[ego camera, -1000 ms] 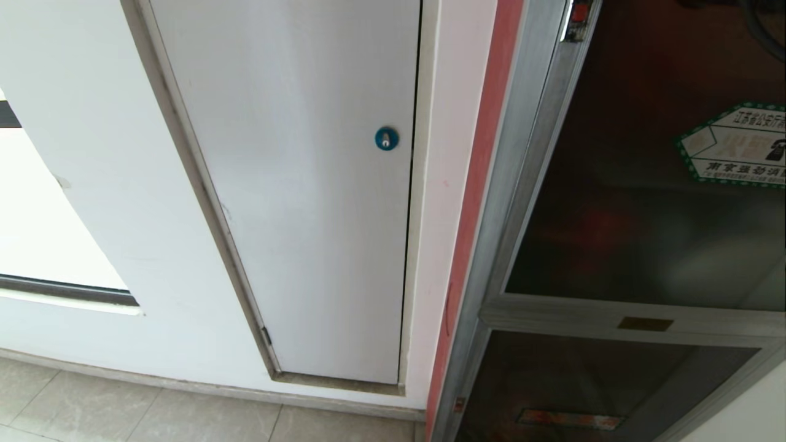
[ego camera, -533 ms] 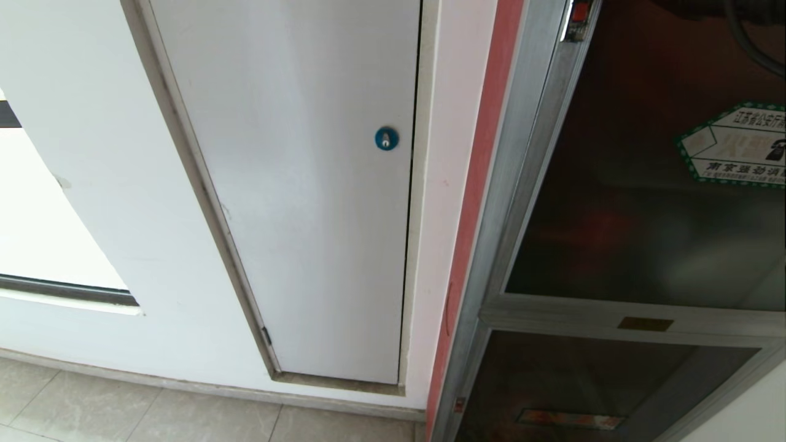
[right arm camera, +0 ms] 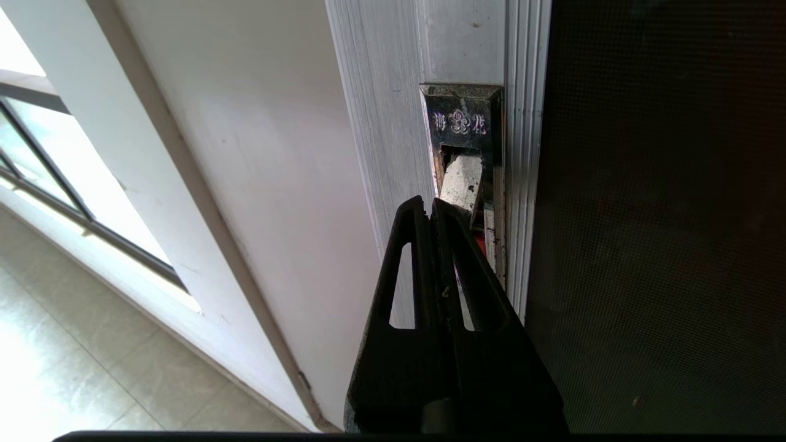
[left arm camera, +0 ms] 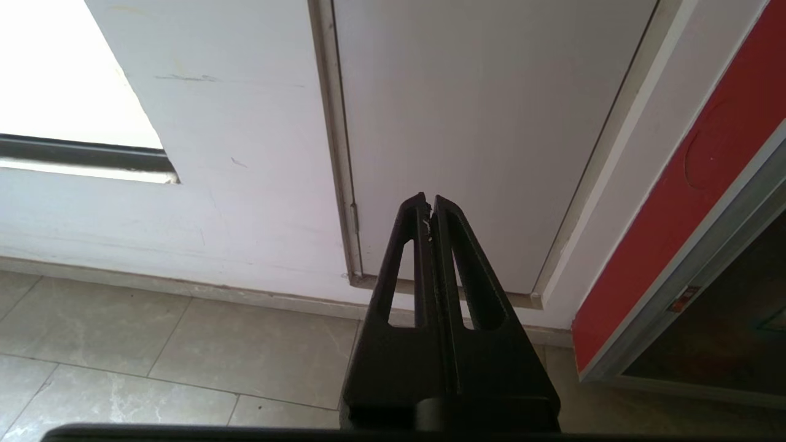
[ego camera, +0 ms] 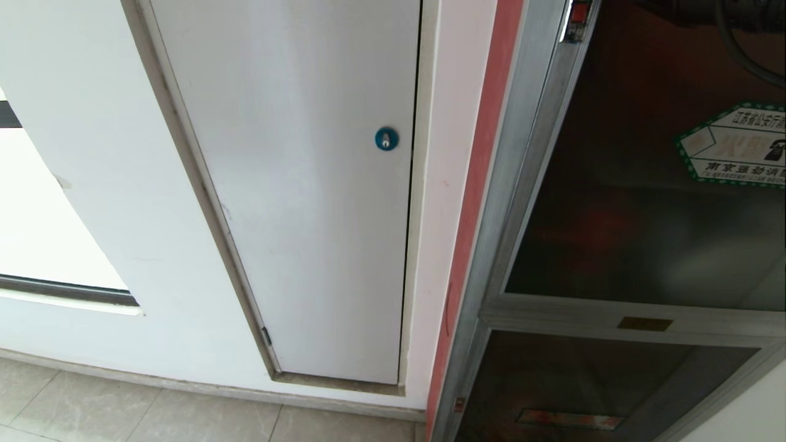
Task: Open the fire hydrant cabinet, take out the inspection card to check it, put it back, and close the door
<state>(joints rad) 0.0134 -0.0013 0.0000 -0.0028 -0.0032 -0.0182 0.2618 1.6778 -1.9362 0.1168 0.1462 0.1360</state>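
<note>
The fire hydrant cabinet [ego camera: 491, 245] stands at the right, a silver frame with a red strip beside it. Its door [ego camera: 645, 215] of dark tinted glass is closed and carries a green-bordered hexagonal sticker [ego camera: 737, 147]. In the right wrist view my right gripper [right arm camera: 430, 205] is shut and empty, its tips just below the recessed metal latch [right arm camera: 463, 132] in the door's silver frame. The dark glass [right arm camera: 663, 215] fills the space beside it. Part of my right arm [ego camera: 706, 9] shows at the head view's top edge. My left gripper [left arm camera: 428, 202] is shut and parked low. The inspection card is hidden.
A plain white panel door [ego camera: 307, 184] with a round blue lock [ego camera: 386, 139] is set in the wall left of the cabinet. A smaller dark glass panel [ego camera: 583, 387] sits under the main door. A window [ego camera: 37, 215] is at far left, and grey floor tiles [ego camera: 123, 411] lie below.
My right arm and its cable have come further into the head view's top right corner, moving leftward across the glass door. Everything else is unchanged.
</note>
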